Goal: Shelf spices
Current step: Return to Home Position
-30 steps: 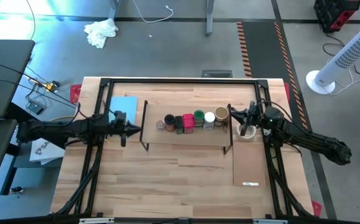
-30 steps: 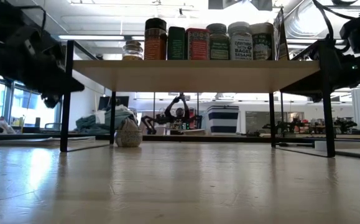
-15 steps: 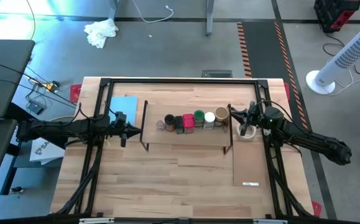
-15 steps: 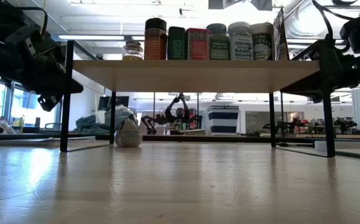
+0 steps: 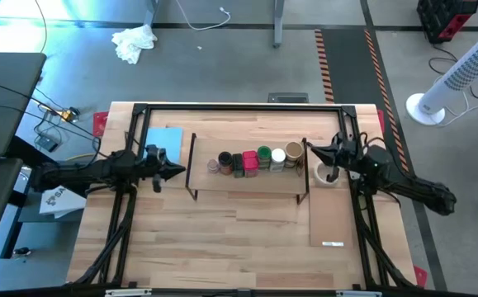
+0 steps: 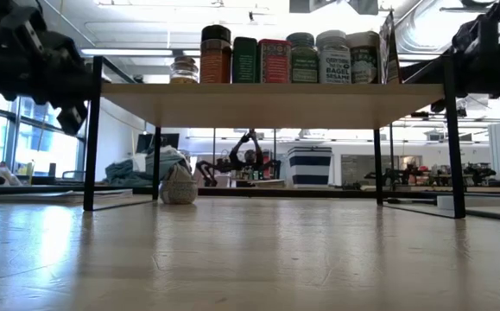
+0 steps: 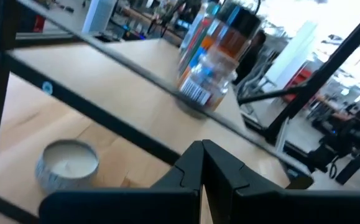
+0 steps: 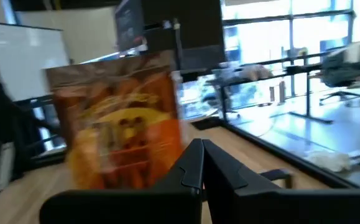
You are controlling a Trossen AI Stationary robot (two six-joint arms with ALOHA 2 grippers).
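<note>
The spices [image 5: 255,160] stand upright in a row on the plank top of the shelf [image 5: 247,183]: several jars with tan, white, green, red and dark tops. The low view shows the row of jars [image 6: 288,59] on the shelf's plank [image 6: 267,104], which stands on black wire end frames. My left gripper [image 5: 182,172] is shut and hovers just off the shelf's left end. My right gripper [image 5: 310,152] is shut, beside the tan-topped jar [image 8: 124,124] at the right end of the row. Neither touches anything. In both wrist views the fingers of the left gripper [image 7: 203,146] and the right gripper [image 8: 203,146] meet.
A light-blue pad [image 5: 164,139] lies at the far left. A white tape ring [image 5: 328,175] sits right of the shelf, with a thin pale board [image 5: 331,216] nearer than it. Black frame rails [image 5: 239,107] run round the table. Bare wood [image 5: 239,239] lies in front of the shelf.
Both arms have stayed shut, and the right has moved a little toward the table's right edge. In the low view both have also risen slightly. The jars and shelf have stayed put.
</note>
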